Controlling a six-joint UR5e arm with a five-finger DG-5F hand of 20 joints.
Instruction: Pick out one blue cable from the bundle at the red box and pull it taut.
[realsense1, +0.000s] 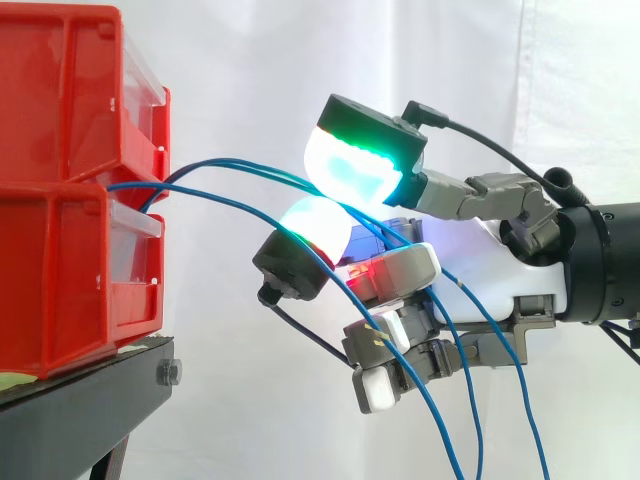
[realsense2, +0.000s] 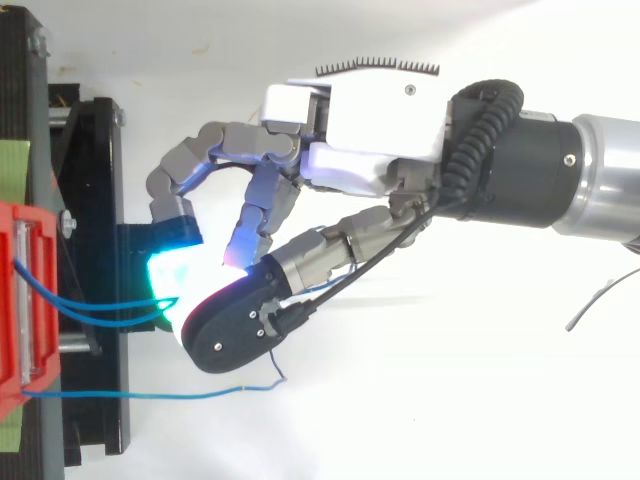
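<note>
Hand (realsense1: 500, 270): comes in from the right, with a smooth white shell on the palm and grey jointed fingers curled in. It's clenched in a pinch on the blue cables.
Upper pad (realsense1: 355, 165): fat rounded dome, glowing green fading to cyan, with a flat black cap on its back.
Lower pad (realsense1: 318, 222): same domed shape, glowing white-cyan. It meets the upper one right where the wires pass through.
Blue cables (realsense1: 245, 163): thin, glossy wires coming out from between the stacked bins on the left. Two of them run right in a soft bow, not straight, into the pinch. They droop out the other side and hang down past the bottom edge. Can't tell whether both are really gripped or just one.
Third cable (realsense2: 130, 396): the nearest one, not held. It arcs across in front of the lower finger and hangs loose.
Red bins (realsense1: 60, 280): hard shiny plastic, boxy, with moulded side panels and clear fronts, one stacked on the other at the left.
Stand (realsense1: 80, 415): flat black shelf under the bins, with a bolt (realsense1: 170, 373) at its right end.
Curtain (realsense1: 250, 60): plain white cloth with soft folds, behind everything.
</note>
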